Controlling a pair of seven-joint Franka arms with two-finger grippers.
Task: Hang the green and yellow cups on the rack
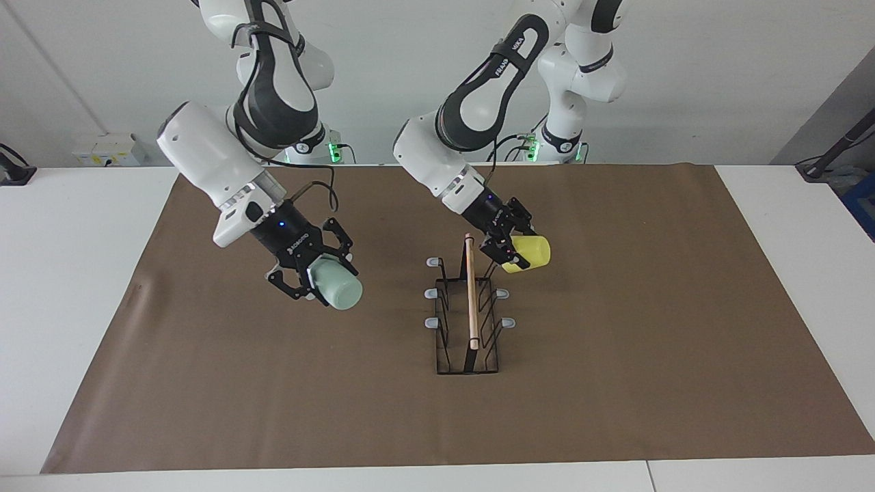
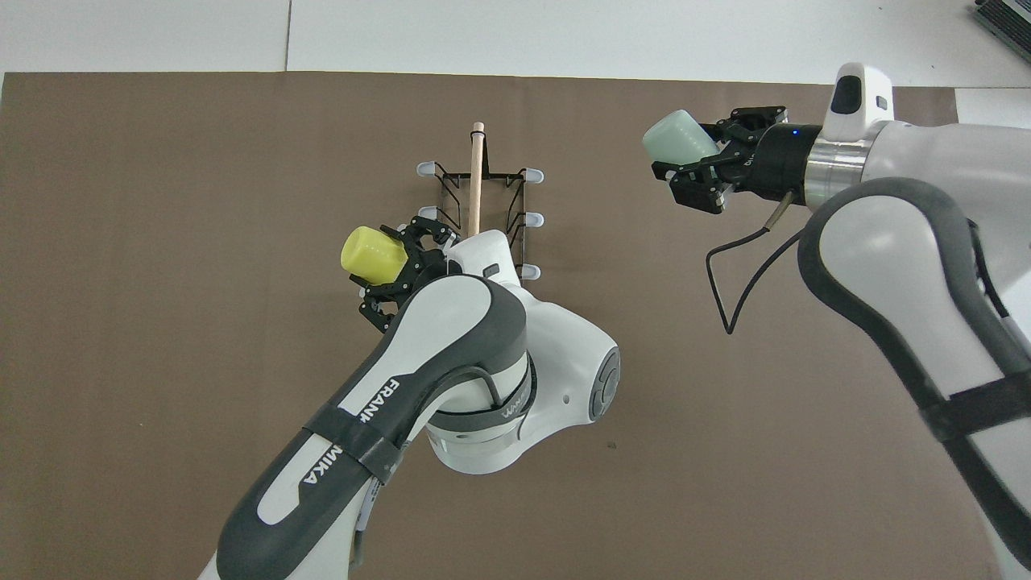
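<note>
The black wire rack (image 1: 470,342) with its wooden rod (image 1: 470,294) stands mid-mat; it also shows in the overhead view (image 2: 477,185). My left gripper (image 1: 509,249) is shut on the yellow cup (image 1: 528,253), held tilted in the air beside the rack's end nearest to the robots, on the left arm's side, and covering the prong there. The overhead view shows that gripper (image 2: 395,258) and the yellow cup (image 2: 373,252) too. My right gripper (image 1: 311,277) is shut on the mint green cup (image 1: 336,288), on its side over the mat toward the right arm's end, apart from the rack. The green cup (image 2: 678,137) also shows overhead.
A brown mat (image 1: 615,383) covers most of the white table (image 1: 68,273). Five grey-tipped prongs of the rack show bare, such as one on the right arm's side (image 1: 431,293). A white box (image 1: 109,149) sits at the table's edge by the wall.
</note>
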